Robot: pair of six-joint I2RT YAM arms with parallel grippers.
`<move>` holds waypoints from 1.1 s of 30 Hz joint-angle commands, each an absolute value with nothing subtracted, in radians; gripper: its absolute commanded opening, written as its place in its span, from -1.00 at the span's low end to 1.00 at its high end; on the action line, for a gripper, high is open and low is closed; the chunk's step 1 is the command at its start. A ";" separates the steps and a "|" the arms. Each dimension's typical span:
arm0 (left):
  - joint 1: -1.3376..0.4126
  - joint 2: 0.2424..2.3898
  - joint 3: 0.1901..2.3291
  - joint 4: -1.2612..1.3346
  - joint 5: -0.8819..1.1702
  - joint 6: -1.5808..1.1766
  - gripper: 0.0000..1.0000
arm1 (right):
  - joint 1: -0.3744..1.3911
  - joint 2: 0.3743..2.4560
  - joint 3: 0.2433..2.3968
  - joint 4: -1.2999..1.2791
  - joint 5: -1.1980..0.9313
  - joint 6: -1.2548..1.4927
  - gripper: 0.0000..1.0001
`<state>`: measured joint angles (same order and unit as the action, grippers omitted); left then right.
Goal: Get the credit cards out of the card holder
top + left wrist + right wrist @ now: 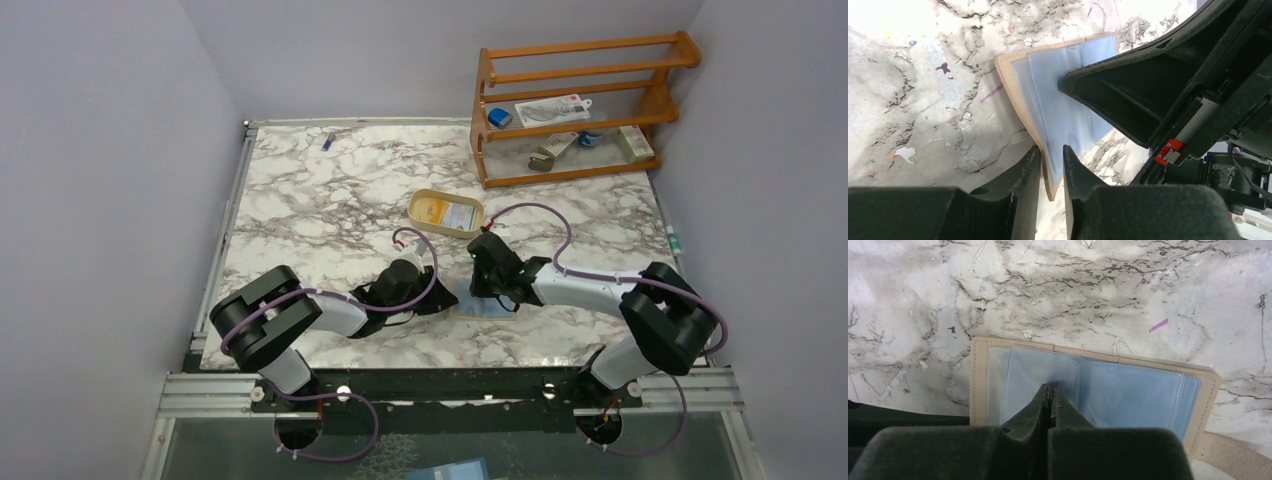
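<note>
The card holder (470, 304) lies open on the marble table, beige outside with pale blue clear sleeves (1128, 390) facing up. No card shows in its sleeves. My left gripper (1051, 148) is partly open around the holder's beige edge (1009, 75); in the top view it (440, 298) sits at the holder's left side. My right gripper (1049, 386) is shut, its tips resting on the sleeve pages near the fold; whether they pinch a page is unclear. A yellow-orange card (432, 208) and a bluish-white card (462, 214) lie in the oval tan tray (415, 199).
The oval tray sits just beyond the two grippers. A wooden rack (570, 100) with small items stands at the back right. A small blue object (327, 140) lies at the back left. My right gripper's black body (1148, 85) crowds the left wrist view.
</note>
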<state>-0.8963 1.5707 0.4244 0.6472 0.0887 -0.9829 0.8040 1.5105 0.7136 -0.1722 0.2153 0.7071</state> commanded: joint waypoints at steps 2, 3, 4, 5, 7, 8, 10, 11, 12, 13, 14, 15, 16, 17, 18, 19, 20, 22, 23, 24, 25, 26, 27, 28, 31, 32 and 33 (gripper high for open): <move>-0.893 1.578 0.433 0.670 0.077 -0.972 -0.60 | 0.805 1.549 0.650 -0.291 0.206 0.703 -0.99; -0.891 1.584 0.436 0.670 0.079 -0.972 -0.70 | 0.805 1.548 0.651 -0.291 0.206 0.703 -0.99; -0.892 1.589 0.438 0.670 0.081 -0.971 -0.80 | 0.804 1.547 0.653 -0.294 0.206 0.703 -0.99; -0.892 1.592 0.438 0.670 0.080 -0.972 -0.92 | 0.804 1.545 0.653 -0.295 0.206 0.701 -0.99; -0.891 1.594 0.438 0.670 0.077 -0.972 -1.00 | 0.805 1.543 0.654 -0.295 0.206 0.700 -0.99; -0.891 1.593 0.436 0.671 0.075 -0.974 -1.00 | 0.805 1.543 0.655 -0.293 0.205 0.698 -0.99; -0.892 1.587 0.432 0.670 0.069 -0.975 -1.00 | 0.805 1.541 0.653 -0.284 0.194 0.693 -0.99; -0.891 1.586 0.429 0.670 0.067 -0.976 -1.00 | 0.805 1.536 0.649 -0.273 0.181 0.688 -0.99; -0.892 1.585 0.427 0.671 0.065 -0.976 -1.00 | 0.804 1.529 0.648 -0.262 0.167 0.682 -0.92; -0.892 1.583 0.427 0.670 0.064 -0.974 -1.00 | 0.805 1.517 0.647 -0.252 0.153 0.679 -0.73; -0.892 1.580 0.425 0.670 0.063 -0.974 -1.00 | 0.804 1.506 0.649 -0.247 0.142 0.674 -0.52; -0.891 1.576 0.424 0.671 0.062 -0.975 -1.00 | 0.805 1.488 0.655 -0.246 0.134 0.671 -0.31; -0.893 1.575 0.422 0.671 0.061 -0.973 -1.00 | 0.805 1.474 0.664 -0.250 0.130 0.667 -0.17; -0.891 1.574 0.422 0.670 0.060 -0.973 -1.00 | 0.805 1.462 0.676 -0.258 0.132 0.661 -0.05; -0.893 1.574 0.421 0.670 0.060 -0.971 -1.00 | 0.806 1.451 0.693 -0.270 0.140 0.658 0.02; -0.893 1.574 0.423 0.670 0.059 -0.970 -1.00 | 0.807 1.444 0.710 -0.281 0.147 0.652 0.04; -0.893 1.573 0.423 0.670 0.060 -0.970 -1.00 | 0.807 1.442 0.727 -0.291 0.155 0.647 0.04; -0.891 1.576 0.426 0.669 0.061 -0.966 -1.00 | 0.806 1.451 0.757 -0.302 0.161 0.634 0.04; -0.891 1.578 0.428 0.669 0.061 -0.967 -1.00 | 0.807 1.461 0.772 -0.306 0.161 0.632 0.01; -0.891 1.579 0.429 0.669 0.061 -0.966 -1.00 | 0.806 1.472 0.783 -0.306 0.156 0.632 -0.03; -0.892 1.580 0.429 0.669 0.061 -0.967 -1.00 | 0.808 1.484 0.790 -0.301 0.151 0.631 -0.10; -0.892 1.579 0.430 0.670 0.060 -0.966 -1.00 | 0.809 1.495 0.792 -0.296 0.145 0.631 -0.19; -0.892 1.577 0.427 0.669 0.059 -0.967 -1.00 | 0.812 1.505 0.795 -0.293 0.142 0.633 -0.30; -0.892 1.572 0.427 0.669 0.058 -0.967 -1.00 | 0.815 1.514 0.796 -0.293 0.141 0.633 -0.37; -0.892 1.557 0.423 0.663 0.050 -0.965 -1.00 | 0.823 1.528 0.793 -0.299 0.147 0.625 -0.41; -0.892 1.552 0.423 0.658 0.049 -0.962 -1.00 | 0.825 1.531 0.789 -0.304 0.150 0.618 -0.40; -0.892 1.546 0.425 0.650 0.047 -0.959 -1.00 | 0.827 1.531 0.787 -0.309 0.154 0.607 -0.38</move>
<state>-0.8959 1.5837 0.4244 0.6487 0.0780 -0.9787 0.8127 1.5120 0.7815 -0.2665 0.1577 0.6411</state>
